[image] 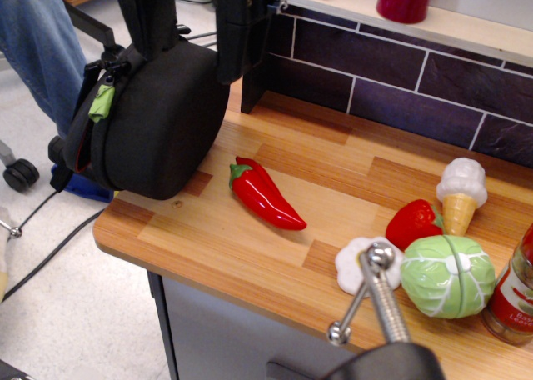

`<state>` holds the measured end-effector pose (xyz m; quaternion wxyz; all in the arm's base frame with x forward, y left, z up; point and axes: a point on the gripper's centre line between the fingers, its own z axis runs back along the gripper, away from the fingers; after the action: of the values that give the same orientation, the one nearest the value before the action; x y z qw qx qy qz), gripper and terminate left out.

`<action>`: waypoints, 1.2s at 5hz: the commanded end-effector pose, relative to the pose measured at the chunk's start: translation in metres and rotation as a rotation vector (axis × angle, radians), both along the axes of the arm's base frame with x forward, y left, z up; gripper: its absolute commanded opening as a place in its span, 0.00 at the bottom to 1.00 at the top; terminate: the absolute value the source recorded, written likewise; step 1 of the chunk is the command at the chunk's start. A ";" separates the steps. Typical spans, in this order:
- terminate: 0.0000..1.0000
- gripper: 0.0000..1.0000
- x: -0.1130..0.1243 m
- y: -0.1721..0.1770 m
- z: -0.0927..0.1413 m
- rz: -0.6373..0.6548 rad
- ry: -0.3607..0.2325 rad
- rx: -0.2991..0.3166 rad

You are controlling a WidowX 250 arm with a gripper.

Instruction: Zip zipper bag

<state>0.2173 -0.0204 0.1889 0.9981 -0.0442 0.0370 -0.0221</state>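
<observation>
We see open bench [350, 167] between zipper bag [158, 122] and toy cluster; red pepper [265, 194] lies mid-gap; cabbage [447, 275], strawberry [414, 222] crowd right.

The black robot arm [196, 17] reaches down from the top edge of the view at upper left, its gripper [125, 59] high, at the top and upper right of a dark rounded case, the jaws too hidden and dark to read.
</observation>
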 end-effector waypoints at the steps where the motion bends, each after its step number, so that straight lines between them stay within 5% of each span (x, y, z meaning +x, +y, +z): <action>1: 0.00 1.00 0.000 0.000 0.000 0.000 0.000 0.000; 3: 0.00 1.00 -0.001 0.063 -0.002 -0.179 0.029 0.041; 6: 0.00 1.00 0.009 0.105 -0.053 -0.194 -0.039 0.098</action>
<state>0.2233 0.0816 0.1269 0.9925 0.0045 0.0318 -0.1179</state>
